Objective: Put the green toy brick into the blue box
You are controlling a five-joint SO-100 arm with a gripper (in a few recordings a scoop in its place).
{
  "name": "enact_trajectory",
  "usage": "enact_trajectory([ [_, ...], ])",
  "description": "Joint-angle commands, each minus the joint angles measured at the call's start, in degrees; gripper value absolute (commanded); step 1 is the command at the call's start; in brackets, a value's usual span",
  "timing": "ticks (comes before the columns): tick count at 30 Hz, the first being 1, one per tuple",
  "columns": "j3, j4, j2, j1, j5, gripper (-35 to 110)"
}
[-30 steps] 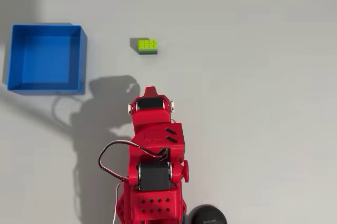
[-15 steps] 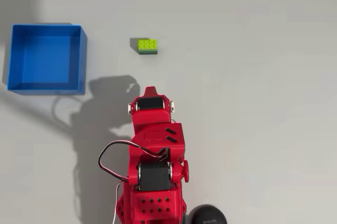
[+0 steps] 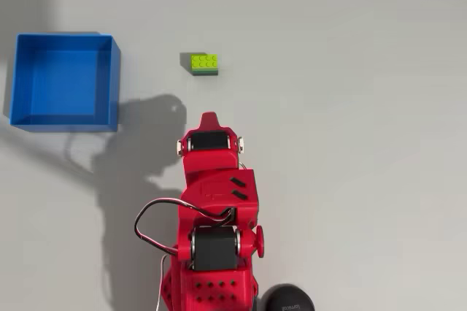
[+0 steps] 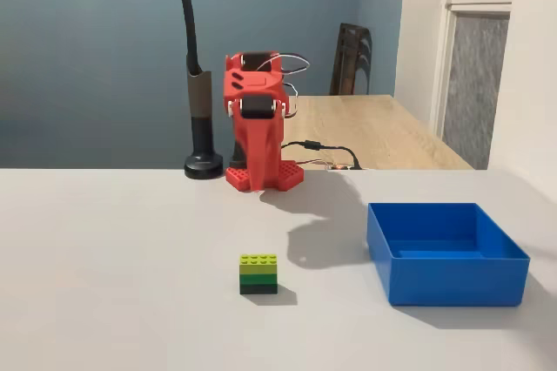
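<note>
Pretty even, soft lighting on both cams, everything sharp with no glare or blur, and the red arm point(image 3: 210, 216) throws a big soft shadow to its left across the white table point(image 3: 350, 143) toward the blue box point(image 3: 63, 81) in the overhead view.

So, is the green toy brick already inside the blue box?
No, in the overhead view the green toy brick sits on the bare table, apart from the blue box, to its right.
</note>
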Motion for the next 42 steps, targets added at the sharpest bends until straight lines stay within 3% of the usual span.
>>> enact_trajectory([
  [1, -7.38, -0.44, -5.89, -0.18, -0.53, 0],
  [12, -29.53, 2.46, -34.10, 0.00, 1.41, 0],
  [18, -46.58, 11.95, -49.31, 0.00, 0.26, 19],
  [26, -64.42, 20.83, -68.47, 1.32, -0.35, 25],
  [42, -77.87, 25.66, -94.57, 5.63, -2.55, 25],
])
